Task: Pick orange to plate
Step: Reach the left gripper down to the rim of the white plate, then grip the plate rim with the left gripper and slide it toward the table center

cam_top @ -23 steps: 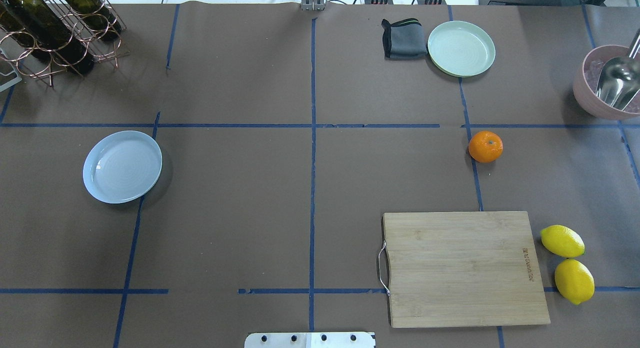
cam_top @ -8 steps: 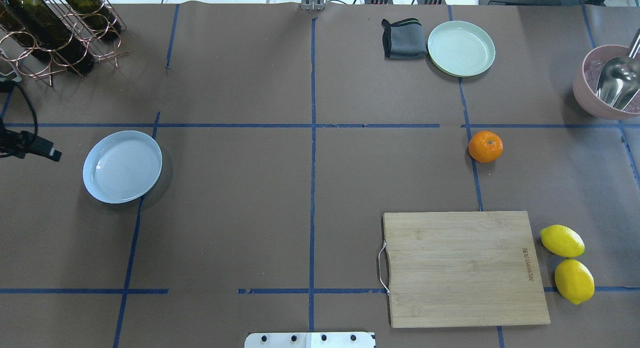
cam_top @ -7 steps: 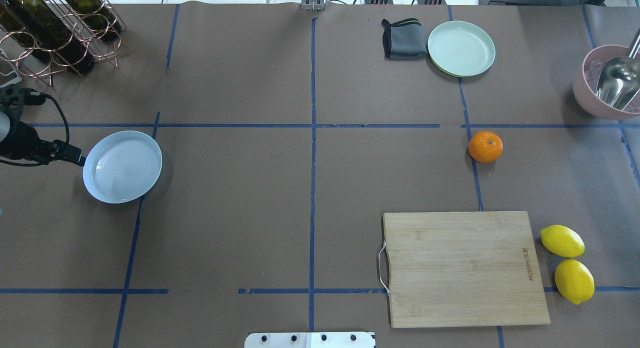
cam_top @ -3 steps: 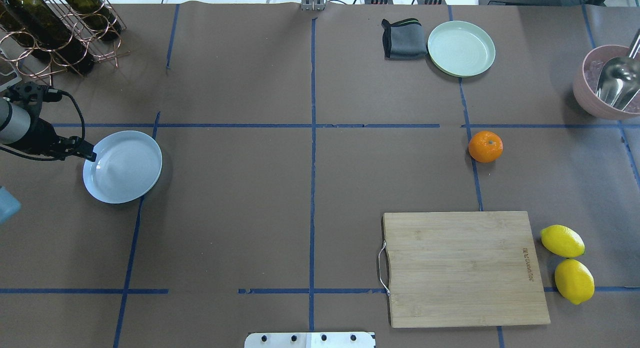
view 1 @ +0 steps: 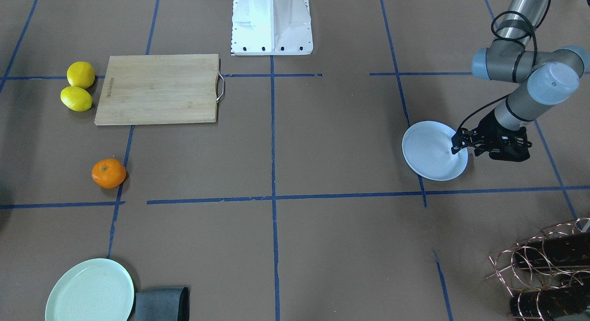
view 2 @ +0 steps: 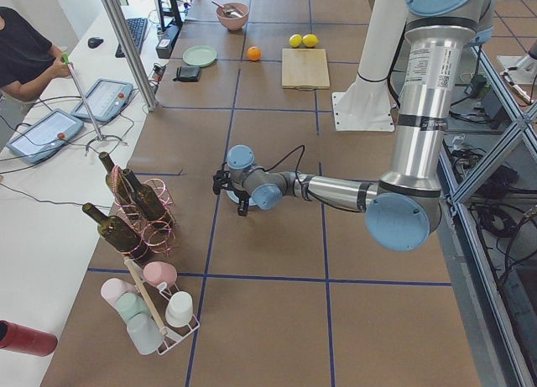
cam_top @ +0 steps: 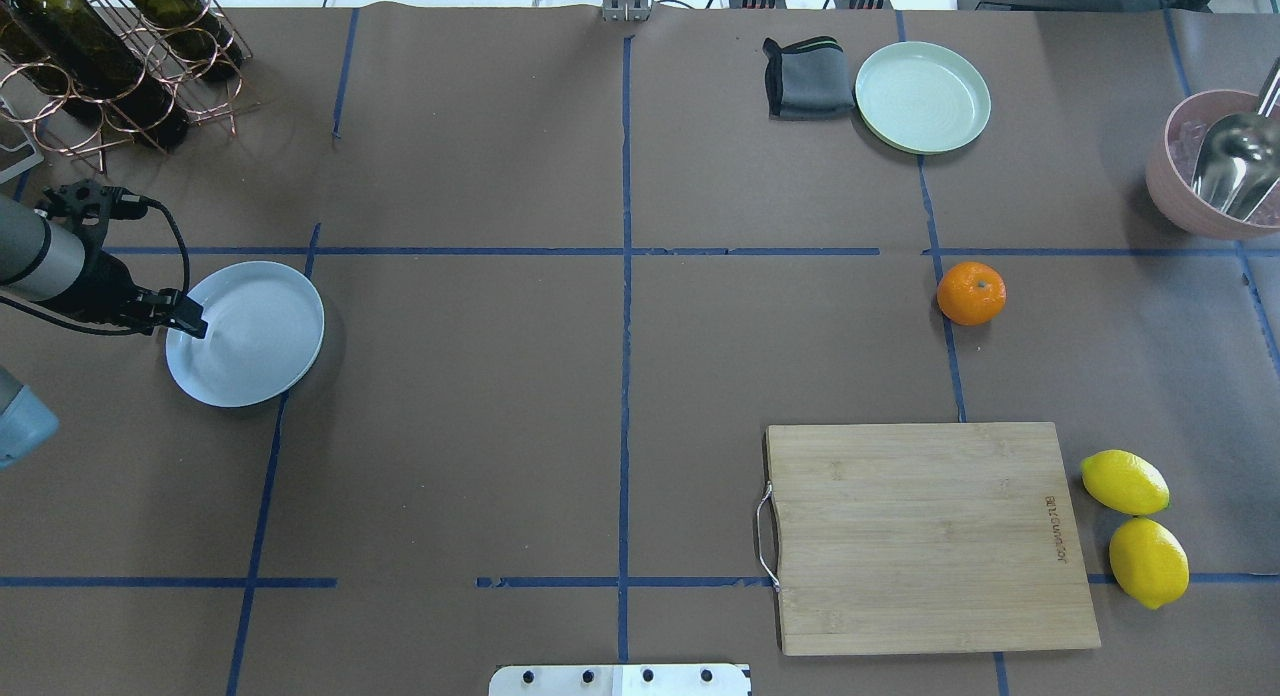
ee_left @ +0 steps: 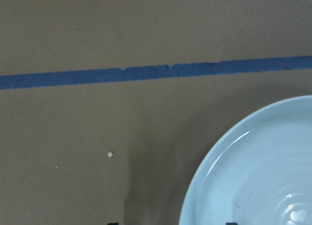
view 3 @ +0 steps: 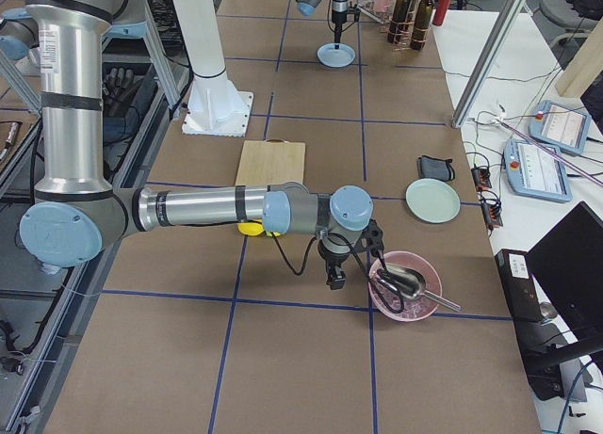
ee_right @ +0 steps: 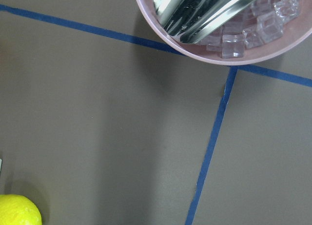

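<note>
Nothing done yet: orange (cam_top: 971, 293) lies mid-right, plate (cam_top: 250, 338) mid-left w/ open, empty left hand (cam_top: 190, 326) over its rim; pick & drop both to go.

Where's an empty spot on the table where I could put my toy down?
The big bare middle between the plate and the orange, up to the cutting board. It's crowded beside the lemons, and where the left gripper hovers at the plate's rim.
</note>
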Tool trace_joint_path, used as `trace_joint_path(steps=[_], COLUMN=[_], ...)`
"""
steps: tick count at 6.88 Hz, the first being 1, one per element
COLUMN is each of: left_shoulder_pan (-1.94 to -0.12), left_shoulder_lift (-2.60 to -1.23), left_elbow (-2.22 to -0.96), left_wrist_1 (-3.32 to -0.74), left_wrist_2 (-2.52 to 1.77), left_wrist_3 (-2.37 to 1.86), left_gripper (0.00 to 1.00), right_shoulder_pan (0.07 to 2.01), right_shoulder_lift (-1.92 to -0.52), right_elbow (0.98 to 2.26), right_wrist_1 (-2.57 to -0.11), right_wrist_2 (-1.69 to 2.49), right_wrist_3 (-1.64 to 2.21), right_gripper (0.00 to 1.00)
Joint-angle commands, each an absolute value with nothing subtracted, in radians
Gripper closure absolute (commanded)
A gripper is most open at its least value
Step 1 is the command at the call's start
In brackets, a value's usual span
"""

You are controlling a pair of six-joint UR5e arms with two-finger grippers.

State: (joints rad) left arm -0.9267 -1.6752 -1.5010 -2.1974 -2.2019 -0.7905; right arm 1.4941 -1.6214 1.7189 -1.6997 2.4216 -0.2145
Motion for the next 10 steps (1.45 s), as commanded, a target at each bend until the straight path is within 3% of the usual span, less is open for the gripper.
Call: trace_joint_path(steps=[1, 3, 5, 8, 10], left_shoulder_pan=[-0.925, -0.923, -0.923, -0.647, -0.566], left_shoulder_lift=[-1.683, -1.686, -1.841, -2.104, -2.169], left_elbow=[-1.502, -1.56, -1.58, -1.571, -1.496], left_wrist_1=[-2.192, -2.192, -2.195, -2.192, -2.2], left_wrist_2=[-2.209, -2.217, -2.324, -2.178, -2.082], left_wrist_3=[-0.793, -0.825, -1.12, -1.507, -1.589], left_gripper=[1.0, 1.0, 1.0, 1.0, 1.0], right_shoulder_pan=[1.494, 1.494, 1.494, 1.493, 1.485], right_shoulder_lift=[-1.621, -1.621, -1.618, -1.614, -1.614], right_elbow=[1.72, 1.723, 1.726, 1.732, 1.736], right_wrist_1=[-1.7, -1.7, -1.7, -1.698, -1.692], right_wrist_2=[2.422, 2.424, 2.425, 2.425, 2.433], right_wrist_3=[-0.213, -0.213, -0.213, -0.212, -0.21], right_gripper=[0.0, 0.0, 0.0, 0.0, 0.0])
